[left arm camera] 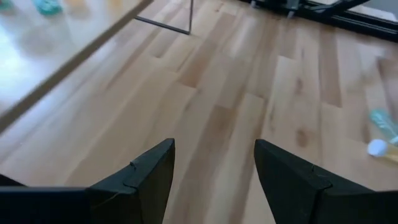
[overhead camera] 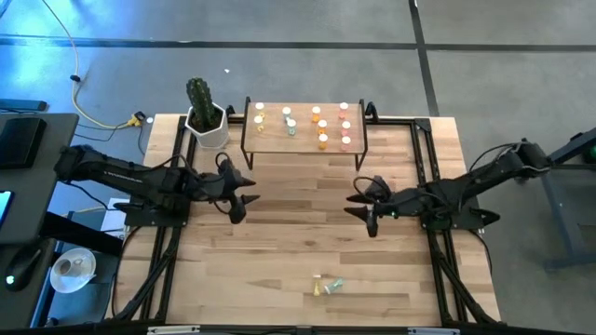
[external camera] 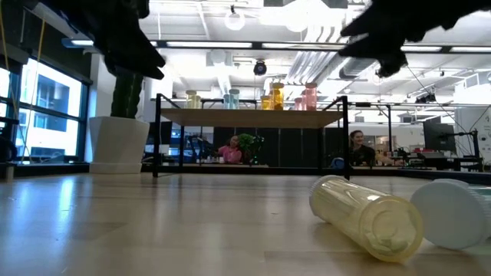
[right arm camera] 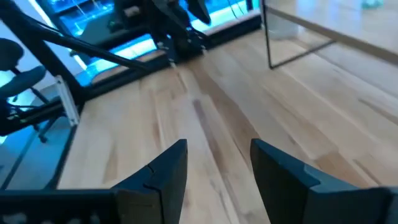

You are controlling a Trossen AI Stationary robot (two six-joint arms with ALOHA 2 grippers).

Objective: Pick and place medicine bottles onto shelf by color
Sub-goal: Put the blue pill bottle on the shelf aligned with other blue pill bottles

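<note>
At the left of the worktop (overhead camera: 279,233), a cactus pot (overhead camera: 207,126) stands just beside the shelf's left end. In front of it the left gripper (overhead camera: 244,198) hovers over bare wood, its fingers (left arm camera: 143,177) spread apart and holding nothing.

The shelf (overhead camera: 304,141) stands at the far middle of the worktop, its long axis running left to right across the high view. On it the upright medicine bottles (overhead camera: 317,126) stand in short columns, white caps up: yellow at the left, then green, then orange, then pink-red at the right. In the low view they show as a row on top of the board, above the thin black legs.

Near the front edge, well apart from the shelf, two more bottles lie on their sides. The yellow bottle (external camera: 367,217) and the green bottle (overhead camera: 333,284) lie just beside each other, the yellow one's long axis roughly front to back in the high view. In the low view the yellow one points its base toward the camera, with a white cap (external camera: 453,213) showing beside it.

To the right, the right gripper (overhead camera: 365,207) hangs over the worktop in front of the shelf's right end, fingers (right arm camera: 158,177) parted and empty.
</note>
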